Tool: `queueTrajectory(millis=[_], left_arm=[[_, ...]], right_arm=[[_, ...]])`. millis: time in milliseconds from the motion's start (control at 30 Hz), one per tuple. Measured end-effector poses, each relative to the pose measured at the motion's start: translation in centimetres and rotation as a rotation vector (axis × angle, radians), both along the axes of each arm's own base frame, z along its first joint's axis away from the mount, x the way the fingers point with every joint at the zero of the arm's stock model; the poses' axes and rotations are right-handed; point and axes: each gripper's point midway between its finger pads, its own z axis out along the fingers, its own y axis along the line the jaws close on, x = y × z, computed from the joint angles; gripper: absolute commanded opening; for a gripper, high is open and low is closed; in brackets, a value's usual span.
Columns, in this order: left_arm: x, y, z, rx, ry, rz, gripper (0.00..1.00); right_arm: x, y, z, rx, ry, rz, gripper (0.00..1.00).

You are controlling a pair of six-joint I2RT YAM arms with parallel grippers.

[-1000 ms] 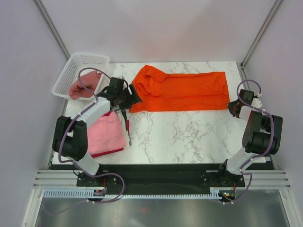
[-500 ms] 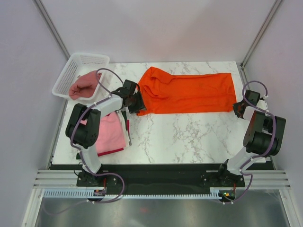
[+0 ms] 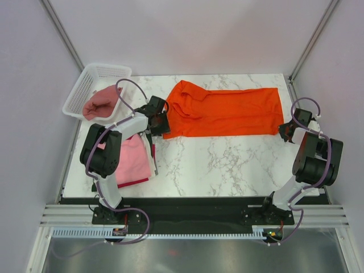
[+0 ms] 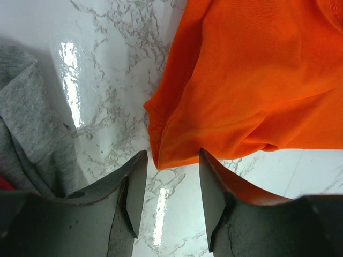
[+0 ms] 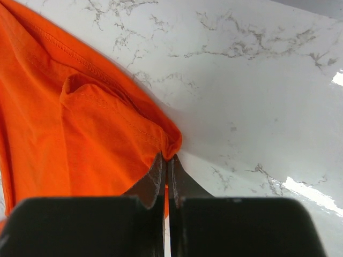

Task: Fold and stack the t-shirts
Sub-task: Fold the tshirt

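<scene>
Basket (image 3: 85, 85), far left: dusty rose t-shirt (image 3: 101, 106) inside. Pink t-shirt (image 3: 133, 160) folded flat beside left arm. Left gripper (image 4: 169, 159) low over marble table (image 3: 227, 165), jaws partly apart, straddling left corner of orange t-shirt (image 3: 227, 111); cloth not clamped. Left arm reaches forward, angled right. Orange t-shirt spread across table's far half. Right gripper (image 5: 166, 158) closed, pinching its right edge; right arm folded upright at table's right side.

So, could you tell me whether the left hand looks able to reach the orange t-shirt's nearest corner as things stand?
Probably yes: the left hand hangs open right at the orange t-shirt corner, with nothing between them; the grey shirt lies off to the side.
</scene>
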Motion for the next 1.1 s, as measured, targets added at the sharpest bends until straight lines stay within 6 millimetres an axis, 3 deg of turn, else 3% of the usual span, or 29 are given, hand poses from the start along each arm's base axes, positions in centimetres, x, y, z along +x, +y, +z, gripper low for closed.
queueTrajectory(millis=[100, 333, 500, 733, 800, 900, 933, 1033, 1100], left_arm=[[-0.1, 0.0, 0.0, 0.006, 0.003, -0.013, 0.49], [0.0, -0.4, -0.6, 0.009, 0.019, -0.059, 0.02], [0.2, 0.7, -0.8, 0.077, 0.031, -0.057, 0.02], [2.6, 3.0, 1.9, 0.22, -0.046, -0.02, 0.02], [2.4, 3.2, 1.8, 0.228, -0.04, -0.02, 0.08], [1.9, 3.4, 1.5, 0.234, -0.019, -0.02, 0.32], [1.6, 3.5, 1.3, 0.235, -0.014, -0.017, 0.47], [0.4, 4.0, 0.6, 0.24, 0.015, -0.006, 0.66], [-0.2, 4.3, 0.4, 0.241, 0.028, -0.001, 0.69]], right_arm=[[0.0, 0.1, -0.3, 0.008, 0.004, 0.004, 0.0], [-0.1, 0.2, -0.5, 0.015, 0.009, 0.008, 0.0], [-0.1, 0.0, -0.5, 0.018, 0.008, 0.003, 0.0], [-0.5, 0.0, -0.6, 0.024, 0.027, -0.001, 0.0], [-0.6, 0.0, -0.5, 0.026, 0.029, -0.001, 0.0], [-0.5, 0.0, -0.3, 0.024, 0.025, 0.0, 0.0], [-0.5, 0.0, -0.3, 0.024, 0.025, 0.0, 0.0], [-0.6, 0.1, -0.4, 0.026, 0.027, 0.0, 0.0], [-0.7, 0.1, -0.5, 0.026, 0.028, 0.001, 0.0]])
